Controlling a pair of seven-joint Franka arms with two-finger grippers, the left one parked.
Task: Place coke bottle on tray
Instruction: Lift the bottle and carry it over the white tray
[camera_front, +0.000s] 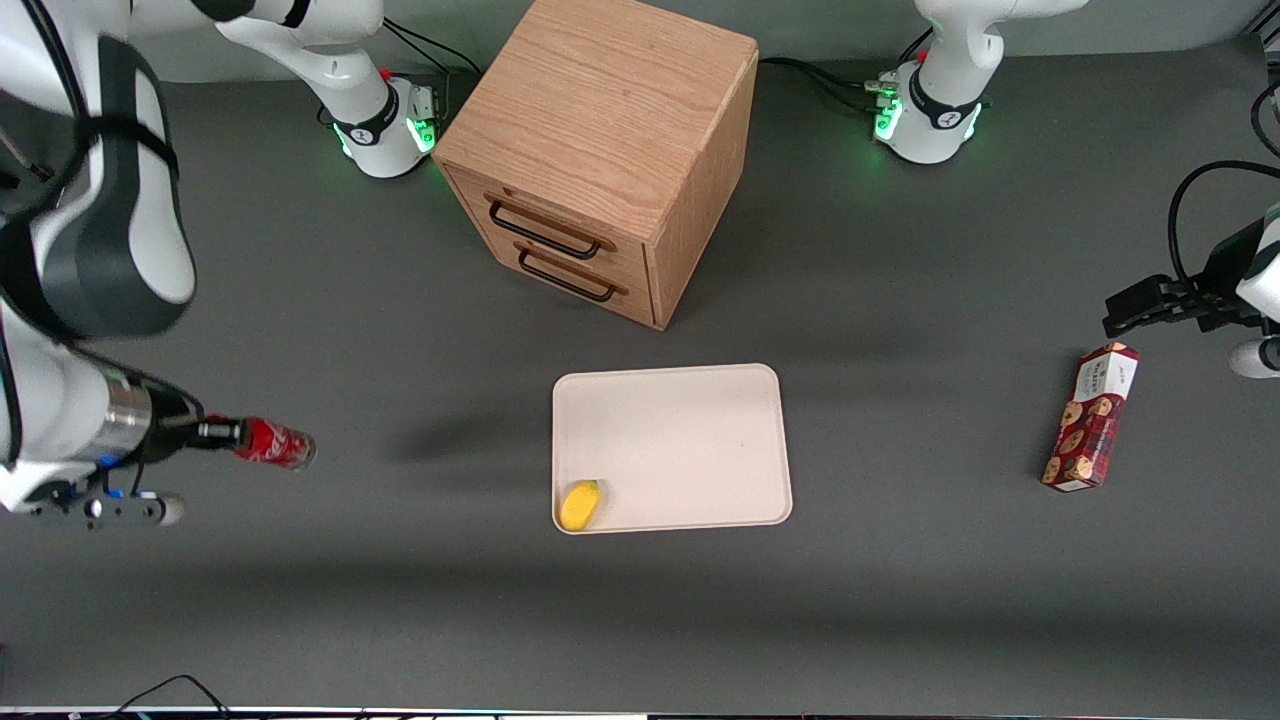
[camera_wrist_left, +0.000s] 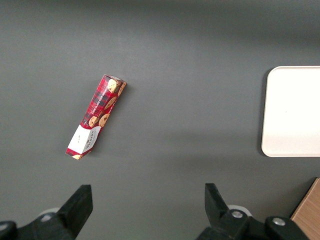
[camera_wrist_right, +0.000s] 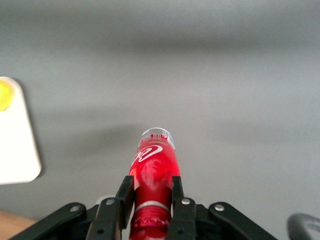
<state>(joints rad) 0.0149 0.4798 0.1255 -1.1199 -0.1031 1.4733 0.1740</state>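
Red and small, the coke bottle (camera_front: 272, 442) is clamped by its neck in the gripper (camera_front: 222, 433), carried lying sideways above the dark table (camera_front: 900, 600) at the working arm's end. In the right wrist view the two fingers (camera_wrist_right: 125, 197) press on either side of the bottle (camera_wrist_right: 154, 172) just below the cap, with the clear base pointing away from the claw. So the pick looks done, and what is left, as I judge it, is the carry across to the tray (camera_front: 700, 400) and the set-down.

That cream tray lies near the middle of the table, in front of the wooden drawer cabinet (camera_front: 600, 140) and nearer the front camera than it. It is well apart from the bottle. It holds one thing only: a small yellow object (camera_front: 579, 504) (a toy fruit, perhaps) in its corner nearest the bottle. A red biscuit box (camera_front: 1090, 418) lies on the table toward the parked arm's end.
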